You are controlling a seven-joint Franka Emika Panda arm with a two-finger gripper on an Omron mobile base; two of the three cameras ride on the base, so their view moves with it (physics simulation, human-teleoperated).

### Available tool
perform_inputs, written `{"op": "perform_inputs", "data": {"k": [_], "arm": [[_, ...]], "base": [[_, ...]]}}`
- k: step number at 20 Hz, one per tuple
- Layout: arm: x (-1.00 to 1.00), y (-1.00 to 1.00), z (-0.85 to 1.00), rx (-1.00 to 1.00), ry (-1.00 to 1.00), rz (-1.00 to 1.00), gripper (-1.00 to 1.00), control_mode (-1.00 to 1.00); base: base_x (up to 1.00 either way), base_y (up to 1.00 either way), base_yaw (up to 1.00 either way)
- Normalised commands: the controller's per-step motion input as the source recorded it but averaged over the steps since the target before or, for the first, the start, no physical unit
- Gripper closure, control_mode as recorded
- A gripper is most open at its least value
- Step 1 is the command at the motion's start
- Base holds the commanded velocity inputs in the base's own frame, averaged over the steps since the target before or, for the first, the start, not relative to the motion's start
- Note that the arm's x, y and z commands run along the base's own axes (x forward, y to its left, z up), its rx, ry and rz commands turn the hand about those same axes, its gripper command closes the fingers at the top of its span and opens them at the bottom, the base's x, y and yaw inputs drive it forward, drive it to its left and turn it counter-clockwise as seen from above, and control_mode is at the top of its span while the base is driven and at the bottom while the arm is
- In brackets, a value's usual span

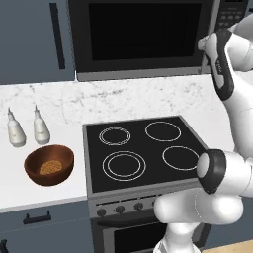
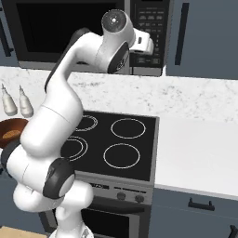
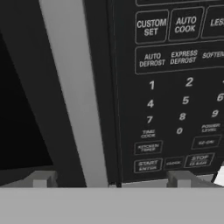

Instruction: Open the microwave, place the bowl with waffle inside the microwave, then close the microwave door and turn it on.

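Observation:
The microwave (image 1: 148,69) hangs above the counter with its microwave door (image 1: 143,29) shut. My gripper (image 3: 111,179) hovers open right in front of it, where the door's steel edge (image 3: 72,87) meets the keypad (image 3: 179,87). Nothing lies between its fingertips (image 3: 41,178). In the right base view my hand (image 2: 145,42) is raised against the keypad (image 2: 151,23). The dark wooden bowl (image 1: 32,165) rests on the counter left of the stove, far below and left of the gripper. The waffle (image 1: 50,167) lies inside it. The bowl (image 2: 11,126) also peeks out at the left edge behind my arm.
Two small white bottles (image 1: 16,129) (image 1: 41,127) stand just behind the bowl. A black stovetop (image 1: 143,150) with several burner rings sits below the microwave. Blue-grey cabinets (image 2: 204,37) flank the microwave. White counter (image 2: 195,158) stretches right of the stove.

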Motion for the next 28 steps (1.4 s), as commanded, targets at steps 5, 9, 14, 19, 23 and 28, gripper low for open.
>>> {"op": "perform_inputs", "data": {"k": [5,9,14,19,23,28], "arm": [[0.0,0.21,-0.2,0.0,-0.22,-0.01,-1.0,-1.0],[0.14,0.34,-0.32,0.0,-0.12,0.0,-1.0,-1.0],[0.71,0.03,-0.02,0.01,0.03,-0.01,-1.0,-1.0],[0.68,-0.32,0.0,0.0,0.16,-0.02,-1.0,-1.0],[0.53,-0.31,-0.11,0.01,0.1,0.0,1.0,-1.0],[0.36,0.01,-0.55,0.0,-0.05,0.0,1.0,-1.0]], "base": [[0.0,0.0,0.0],[0.0,0.0,0.0],[0.0,0.0,0.0],[0.0,0.0,0.0],[0.0,0.0,0.0],[0.0,0.0,0.0]]}}
